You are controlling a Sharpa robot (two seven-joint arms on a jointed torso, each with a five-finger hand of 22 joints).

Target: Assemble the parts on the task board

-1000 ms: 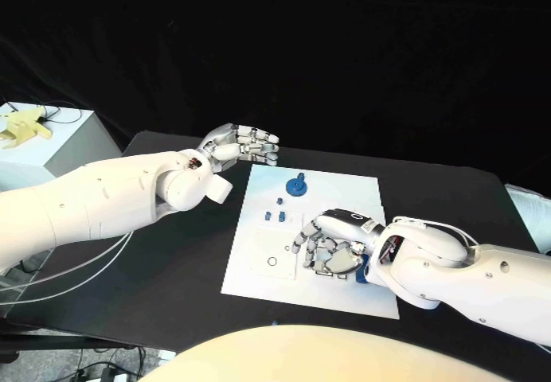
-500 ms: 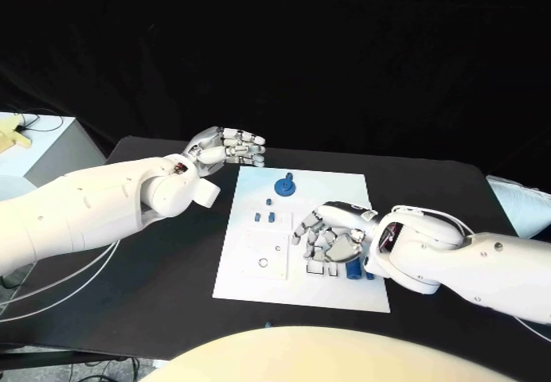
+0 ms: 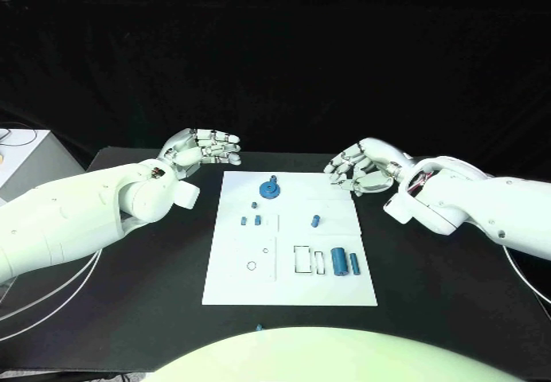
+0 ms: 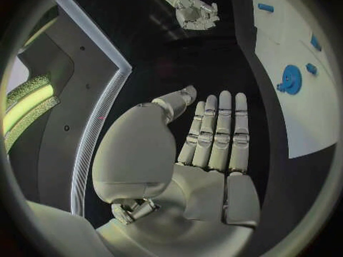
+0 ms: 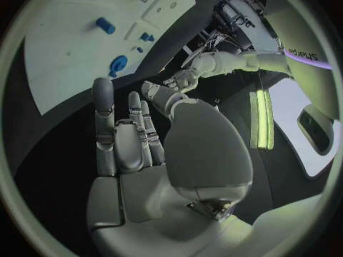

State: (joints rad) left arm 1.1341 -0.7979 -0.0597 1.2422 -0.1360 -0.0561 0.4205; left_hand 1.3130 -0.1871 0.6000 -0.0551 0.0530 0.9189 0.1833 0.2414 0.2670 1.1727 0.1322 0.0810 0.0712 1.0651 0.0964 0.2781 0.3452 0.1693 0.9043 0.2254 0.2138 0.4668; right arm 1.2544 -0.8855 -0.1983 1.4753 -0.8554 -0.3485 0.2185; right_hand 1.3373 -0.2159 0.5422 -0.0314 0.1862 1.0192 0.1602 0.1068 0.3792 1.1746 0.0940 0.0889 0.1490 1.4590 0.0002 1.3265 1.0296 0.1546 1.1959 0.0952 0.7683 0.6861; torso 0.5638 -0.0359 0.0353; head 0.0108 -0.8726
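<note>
Silver fingers of the left hand [image 3: 202, 146] stretch out straight and side by side with nothing in them, hovering over the black table [image 3: 138, 263] just past the far left corner of the task board [image 3: 287, 296]; across from it, the right hand [image 3: 365, 165] hangs off the board's far right corner, its fingers slightly bent and apart, also holding nothing; both white arms slant in from the picture's sides and leave the board uncovered. On the white board, a round blue part with a knob [image 3: 270, 189] sits near the far edge; two tiny blue pegs [image 3: 252, 220] stand side by side toward the left, with another small piece [image 3: 252, 205] just beyond them; a single blue peg [image 3: 314, 219] stands near the middle; a larger blue cylinder [image 3: 339, 259] and a thin blue bar [image 3: 356, 263] lie side by side toward the near right, next to two empty rectangular slots [image 3: 302, 259]; a small round hole [image 3: 251, 264] lies on the left.
</note>
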